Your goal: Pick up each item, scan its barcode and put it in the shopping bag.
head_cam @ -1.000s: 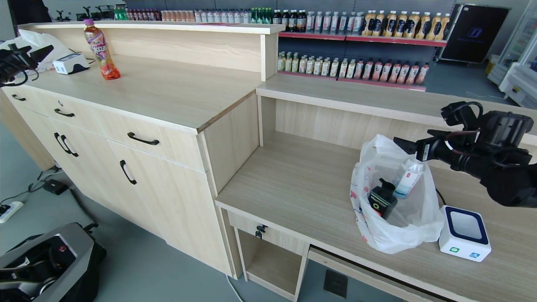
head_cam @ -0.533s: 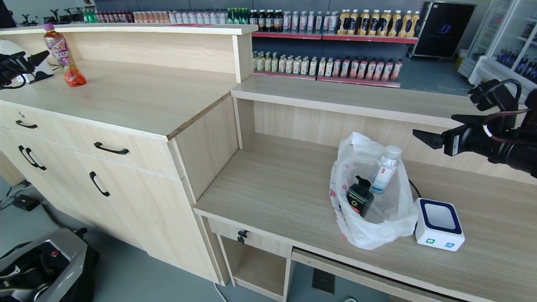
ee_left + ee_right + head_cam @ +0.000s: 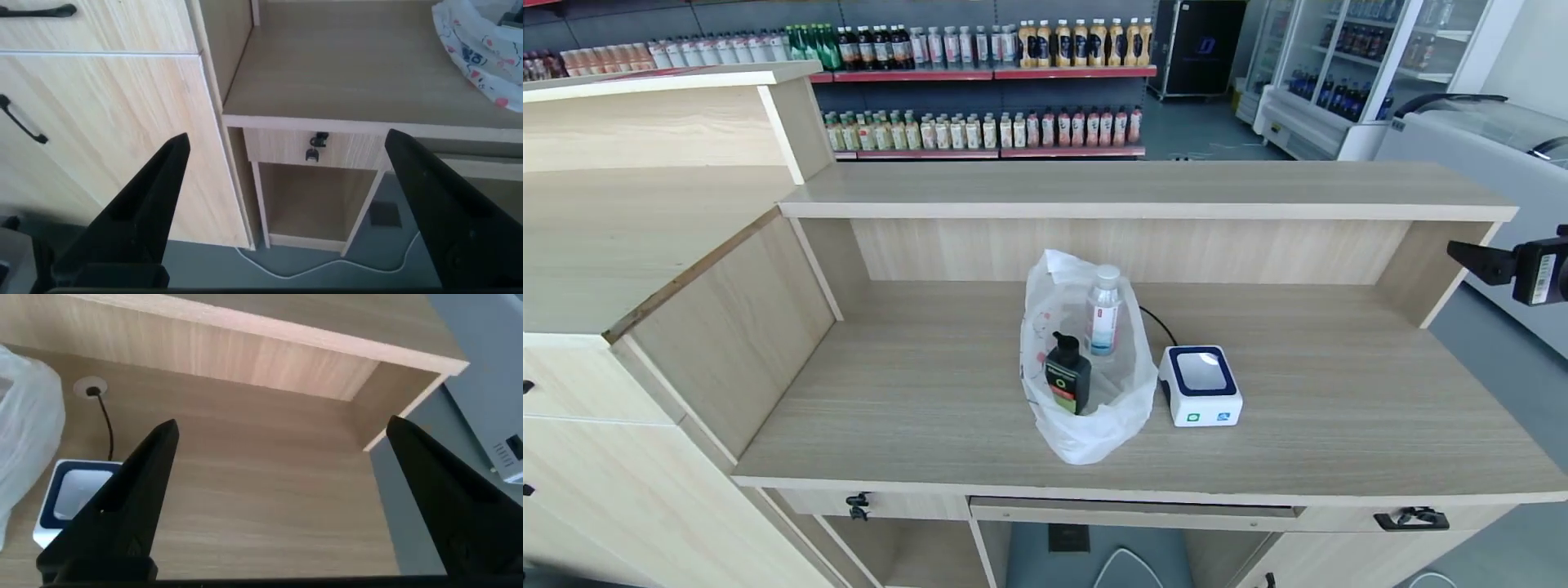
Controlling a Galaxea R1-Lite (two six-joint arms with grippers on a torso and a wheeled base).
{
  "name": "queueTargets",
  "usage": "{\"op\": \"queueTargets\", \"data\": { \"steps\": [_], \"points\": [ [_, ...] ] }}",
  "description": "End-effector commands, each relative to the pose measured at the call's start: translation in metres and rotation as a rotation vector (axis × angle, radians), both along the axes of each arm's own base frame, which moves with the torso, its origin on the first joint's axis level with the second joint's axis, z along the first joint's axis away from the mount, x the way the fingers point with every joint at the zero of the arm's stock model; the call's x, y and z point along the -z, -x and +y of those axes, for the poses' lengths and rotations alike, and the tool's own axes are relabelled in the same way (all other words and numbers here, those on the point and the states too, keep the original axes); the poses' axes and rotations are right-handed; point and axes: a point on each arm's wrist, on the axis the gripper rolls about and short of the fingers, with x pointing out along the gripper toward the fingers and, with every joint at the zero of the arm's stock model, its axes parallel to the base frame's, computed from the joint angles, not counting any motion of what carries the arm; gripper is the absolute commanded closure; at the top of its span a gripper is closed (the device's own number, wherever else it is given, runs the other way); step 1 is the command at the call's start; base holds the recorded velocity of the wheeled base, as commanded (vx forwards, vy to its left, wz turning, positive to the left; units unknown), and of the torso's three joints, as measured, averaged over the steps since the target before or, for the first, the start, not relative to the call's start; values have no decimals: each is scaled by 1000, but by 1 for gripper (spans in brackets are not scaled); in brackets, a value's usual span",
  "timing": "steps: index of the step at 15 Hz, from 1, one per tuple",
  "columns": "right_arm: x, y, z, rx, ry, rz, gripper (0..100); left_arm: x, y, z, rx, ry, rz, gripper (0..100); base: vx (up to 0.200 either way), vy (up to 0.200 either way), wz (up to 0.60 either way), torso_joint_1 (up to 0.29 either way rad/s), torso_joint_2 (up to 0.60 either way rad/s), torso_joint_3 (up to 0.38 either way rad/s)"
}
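White plastic shopping bag [image 3: 1094, 433] stands open on the lower counter [image 3: 1339, 392], about mid-width, nearer the front edge than the back wall. Two items are in it. A clear water bottle [image 3: 1103, 314] with a white cap stands upright at the back of the bag. A black pump bottle [image 3: 1067, 377] stands upright in front of it. The bases of both are veiled by bag folds, and no barcode can be made out.

White scanner [image 3: 1200, 384] with a blue-rimmed window sits just beside the bag on its right. Touching or not, cannot tell. Its black cable [image 3: 1156, 318] runs to a hole near the counter's back wall, partly hidden behind the bag.

Right gripper [image 3: 282, 425] has its fingers spread wide with nothing between them. It is up over the counter's right part, well apart from the bag. In the head view it is cut off by the frame edge.

Left gripper [image 3: 286, 143] is also spread wide and empty. It is out past the counter's front-left corner, over the floor, facing the cabinet [image 3: 106, 139] front and a drawer key [image 3: 313, 149]. The bag is cut off at the frame corner there.

Drink shelves [image 3: 980, 131] stand behind the counter.
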Motion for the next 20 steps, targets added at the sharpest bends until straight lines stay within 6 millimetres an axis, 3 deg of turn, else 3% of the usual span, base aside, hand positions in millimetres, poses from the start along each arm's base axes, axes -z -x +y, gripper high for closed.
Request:
{"op": "queueTargets", "data": {
  "steps": [1, 5, 6, 7, 9, 11, 14, 20],
  "points": [
    [11, 41, 5, 35, -41, -2, 0, 0, 0, 0, -1, 0, -1, 0, 0, 0, 0, 0, 0, 0],
    [106, 152, 30, 55, -59, 70, 0, 0, 0, 0, -1, -1, 0, 0, 0, 0, 0, 0, 0, 0],
    [124, 168, 34, 43, -68, 83, 0, 0, 0, 0, -1, 0, -1, 0, 0, 0, 0, 0, 0, 0],
    [148, 197, 41, 22, -158, 117, 0, 0, 0, 0, -1, 0, -1, 0, 0, 0, 0, 0, 0, 0],
    [181, 234, 43, 134, -168, 204, 0, 0, 0, 0, -1, -1, 0, 0, 0, 0, 0, 0, 0, 0],
    [183, 250, 43, 86, -169, 45, 0, 0, 0, 0, -1, 0, -1, 0, 0, 0, 0, 0, 0, 0],
    [186, 257, 43, 50, -184, -46, 0, 0, 0, 0, -1, -1, 0, 0, 0, 0, 0, 0, 0, 0],
    [186, 257, 43, 50, -186, -47, 0, 0, 0, 0, -1, -1, 0, 0, 0, 0, 0, 0, 0, 0]
  ]
}}
